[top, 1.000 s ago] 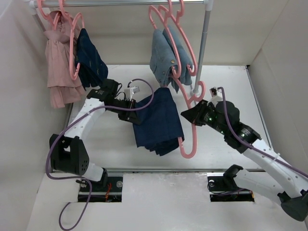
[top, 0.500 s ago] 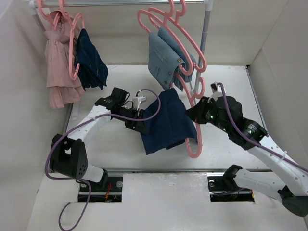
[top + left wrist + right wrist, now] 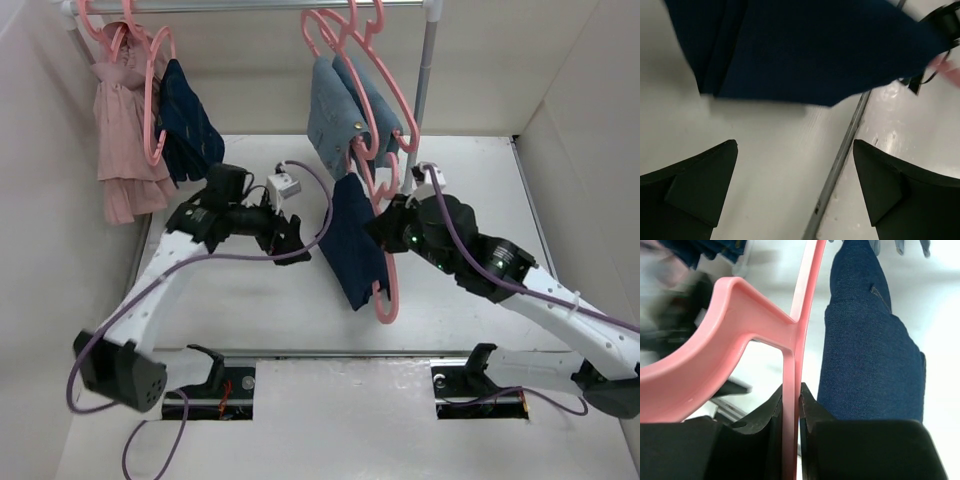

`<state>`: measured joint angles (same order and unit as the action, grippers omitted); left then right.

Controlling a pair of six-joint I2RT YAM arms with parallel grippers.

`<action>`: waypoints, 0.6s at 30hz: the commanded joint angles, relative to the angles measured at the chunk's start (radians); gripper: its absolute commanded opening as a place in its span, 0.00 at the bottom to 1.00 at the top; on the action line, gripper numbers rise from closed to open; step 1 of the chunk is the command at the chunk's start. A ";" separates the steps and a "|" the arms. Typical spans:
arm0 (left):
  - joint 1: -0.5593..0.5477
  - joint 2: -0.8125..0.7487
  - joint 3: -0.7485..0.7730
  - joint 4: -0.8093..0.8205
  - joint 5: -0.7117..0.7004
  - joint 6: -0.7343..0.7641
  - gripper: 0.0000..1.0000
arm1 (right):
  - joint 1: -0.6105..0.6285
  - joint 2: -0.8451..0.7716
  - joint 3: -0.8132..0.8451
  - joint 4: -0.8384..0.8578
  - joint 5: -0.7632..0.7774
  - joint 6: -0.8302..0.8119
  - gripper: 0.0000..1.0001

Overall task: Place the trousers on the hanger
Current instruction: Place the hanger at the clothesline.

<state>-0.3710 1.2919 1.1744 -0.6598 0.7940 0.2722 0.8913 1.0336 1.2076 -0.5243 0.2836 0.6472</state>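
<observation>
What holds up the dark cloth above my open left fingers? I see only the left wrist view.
Observer: It is the trousers, hanging on a pink hanger.
Operator: And who holds that hanger?
Observer: The right fingers are shut on its thin bar.
Operator: What else is hanging in the scene?
Observer: On the rail hang light blue jeans, a pink garment and a small dark navy garment.

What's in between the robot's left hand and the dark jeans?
A loop of purple cable, over the white table. The left wrist view shows the gap best: the left gripper, jaws open, sits apart from the jeans, touching nothing.
</observation>
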 commanded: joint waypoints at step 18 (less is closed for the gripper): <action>-0.103 -0.344 0.041 0.175 0.163 -0.309 1.00 | 0.241 0.517 0.599 0.172 0.250 0.088 0.00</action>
<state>-0.4656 0.9607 1.2228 -0.4835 0.9871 0.0036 1.1160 1.5406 1.6882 -0.5442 0.4694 0.7380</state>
